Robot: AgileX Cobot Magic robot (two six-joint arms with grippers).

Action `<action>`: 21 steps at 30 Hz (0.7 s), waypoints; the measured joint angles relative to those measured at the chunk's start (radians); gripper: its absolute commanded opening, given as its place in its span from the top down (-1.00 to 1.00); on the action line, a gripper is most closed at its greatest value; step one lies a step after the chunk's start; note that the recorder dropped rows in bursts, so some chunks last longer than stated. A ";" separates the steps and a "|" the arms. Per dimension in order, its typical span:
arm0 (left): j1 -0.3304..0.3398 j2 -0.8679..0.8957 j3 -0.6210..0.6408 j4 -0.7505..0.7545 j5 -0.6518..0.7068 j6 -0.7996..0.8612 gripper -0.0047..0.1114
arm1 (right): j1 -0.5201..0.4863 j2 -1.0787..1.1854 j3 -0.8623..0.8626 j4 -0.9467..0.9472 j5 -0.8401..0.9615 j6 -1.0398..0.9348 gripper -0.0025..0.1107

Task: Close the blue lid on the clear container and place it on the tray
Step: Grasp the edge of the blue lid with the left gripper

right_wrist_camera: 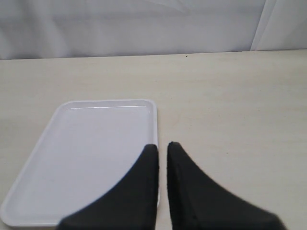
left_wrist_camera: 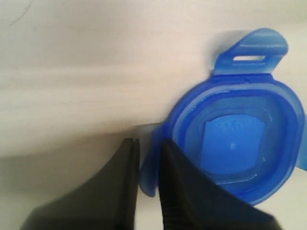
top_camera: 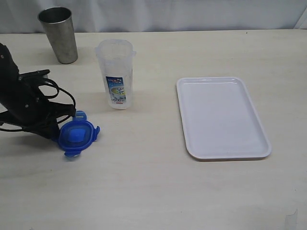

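The blue lid point(top_camera: 76, 135) lies on the table at the left, inner side up, and fills much of the left wrist view point(left_wrist_camera: 235, 143). My left gripper point(top_camera: 59, 130) reaches it from the left; in the wrist view point(left_wrist_camera: 147, 141) the jaws are closing on one side flap of the lid. The clear container point(top_camera: 115, 72) stands upright and uncovered behind the lid, its printed label facing the camera. The white tray point(top_camera: 223, 117) lies to the right with nothing on it. My right gripper point(right_wrist_camera: 162, 144) is shut on nothing, away from the tray point(right_wrist_camera: 91, 153); the exterior view does not show it.
A grey steel cup point(top_camera: 58, 33) stands at the back left, behind the left arm and to the left of the container. The pale table runs to a white backdrop at the far edge.
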 measured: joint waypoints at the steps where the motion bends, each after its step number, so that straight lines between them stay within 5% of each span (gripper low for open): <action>1: 0.000 0.000 0.000 0.000 -0.009 0.000 0.68 | 0.000 0.000 0.000 0.000 0.000 0.000 0.83; 5: 0.000 0.000 0.000 0.000 -0.029 0.016 0.92 | 0.000 0.000 0.000 0.000 0.000 0.000 0.83; 21: 0.000 -0.004 0.000 0.084 -0.041 0.055 0.92 | 0.000 0.000 0.000 0.000 0.000 0.000 0.83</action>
